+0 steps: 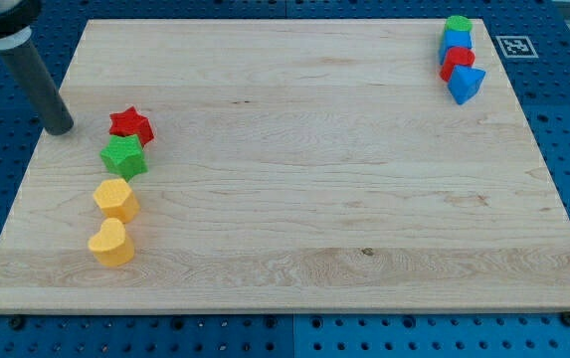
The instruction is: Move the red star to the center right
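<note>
The red star lies near the left edge of the wooden board, touching the green star just below it. My tip rests on the board to the left of the red star, a short gap apart from it. The dark rod rises from the tip toward the view's top left corner.
A yellow hexagon-like block and a yellow heart-like block lie below the green star. At the top right, a green block, a blue block, a red block and a blue triangle-like block form a tight column.
</note>
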